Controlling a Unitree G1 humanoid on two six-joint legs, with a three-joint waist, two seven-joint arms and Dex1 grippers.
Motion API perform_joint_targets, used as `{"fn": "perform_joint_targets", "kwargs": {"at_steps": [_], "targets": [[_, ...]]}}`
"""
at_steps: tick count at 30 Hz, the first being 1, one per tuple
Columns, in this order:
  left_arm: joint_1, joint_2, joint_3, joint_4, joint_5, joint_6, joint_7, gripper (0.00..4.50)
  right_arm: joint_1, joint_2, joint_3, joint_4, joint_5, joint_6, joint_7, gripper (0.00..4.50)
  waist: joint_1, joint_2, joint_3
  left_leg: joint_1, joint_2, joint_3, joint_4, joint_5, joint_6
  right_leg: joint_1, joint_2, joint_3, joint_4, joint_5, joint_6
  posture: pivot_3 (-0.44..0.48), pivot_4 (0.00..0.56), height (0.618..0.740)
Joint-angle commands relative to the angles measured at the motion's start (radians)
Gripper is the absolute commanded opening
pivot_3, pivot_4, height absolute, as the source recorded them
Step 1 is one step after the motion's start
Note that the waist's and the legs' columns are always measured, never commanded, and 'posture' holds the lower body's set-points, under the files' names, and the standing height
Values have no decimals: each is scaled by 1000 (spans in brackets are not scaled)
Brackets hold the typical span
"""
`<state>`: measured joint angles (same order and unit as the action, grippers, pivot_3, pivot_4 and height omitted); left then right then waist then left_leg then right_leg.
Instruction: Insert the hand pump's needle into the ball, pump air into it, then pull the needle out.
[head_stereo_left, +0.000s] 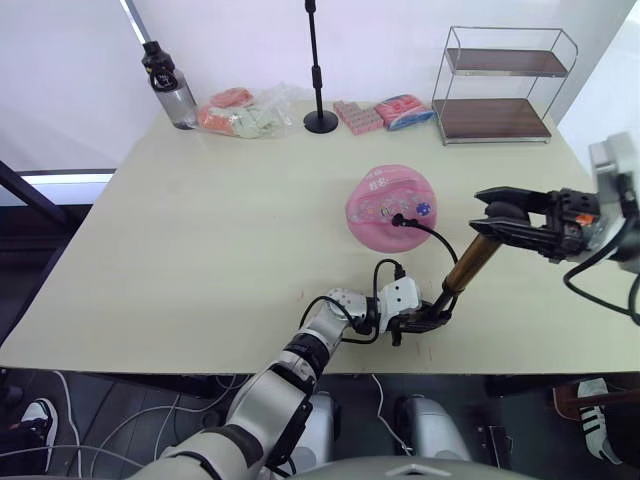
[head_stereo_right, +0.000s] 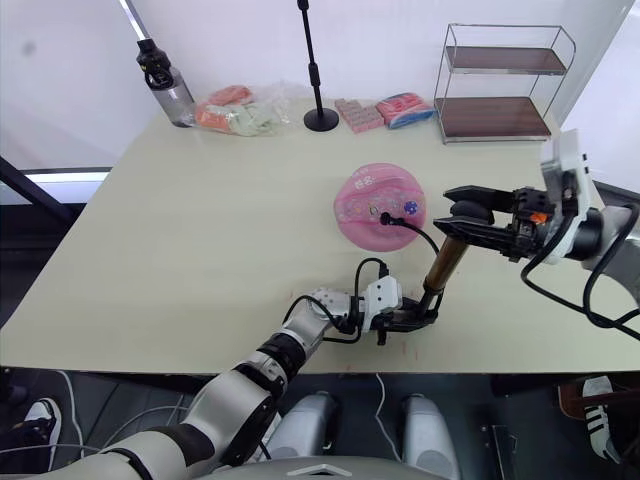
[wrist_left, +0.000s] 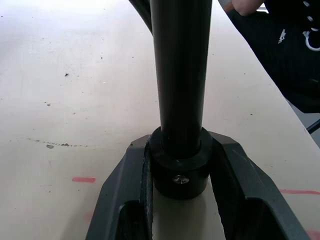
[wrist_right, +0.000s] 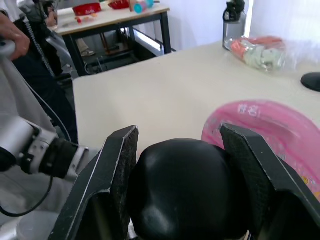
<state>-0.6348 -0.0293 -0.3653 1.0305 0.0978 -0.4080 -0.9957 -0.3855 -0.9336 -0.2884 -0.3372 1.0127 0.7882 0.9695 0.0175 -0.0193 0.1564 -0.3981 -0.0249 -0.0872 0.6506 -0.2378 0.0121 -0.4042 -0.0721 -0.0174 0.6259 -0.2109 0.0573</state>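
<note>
Hand pump (head_stereo_left: 468, 262) between both grippers; pink ball (head_stereo_left: 390, 205) lettering unreadable.

Beige table (head_stereo_left: 200, 250) — ball (head_stereo_left: 390, 205), bottle (head_stereo_left: 170, 88), wire rack (head_stereo_left: 500, 85), packets (head_stereo_left: 245, 112).

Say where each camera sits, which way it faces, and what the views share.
Left eye: head, looking down over the table; both arms, ball, pump.
Right eye: same scene, stereo twin.
Left wrist: along the left gripper, clamped on the pump's black base.
Right wrist: along the right gripper, around the pump's handle; the ball and left arm lie beyond.
Shared: pump in all; ball in three.
</note>
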Motion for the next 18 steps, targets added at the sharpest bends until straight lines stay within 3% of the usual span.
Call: {"fn": "perform_joint_targets", "kwargs": {"at_steps": [1,9,18], "targets": [[17,8,-25,58,51,23,10,1096,-90,-56,-119,11,92,40,-24,2121,0,1,0,0,0,0,0,0,0,0,0,0,0,0,0,0,150,740],[6,-14,-31,73,58,19,11,1096,-140,-96,-161,42,151,102,-53,2121,1,3,2,-1,0,1,0,0,1,-1,-1,1,0,0,0,0,150,740],[-7,-42,-32,104,74,6,19,1096,122,-51,-2,-6,-107,-40,19,2121,9,0,0,0,-1,1,1,-1,2,0,-1,0,0,0,0,0,150,740]]}}
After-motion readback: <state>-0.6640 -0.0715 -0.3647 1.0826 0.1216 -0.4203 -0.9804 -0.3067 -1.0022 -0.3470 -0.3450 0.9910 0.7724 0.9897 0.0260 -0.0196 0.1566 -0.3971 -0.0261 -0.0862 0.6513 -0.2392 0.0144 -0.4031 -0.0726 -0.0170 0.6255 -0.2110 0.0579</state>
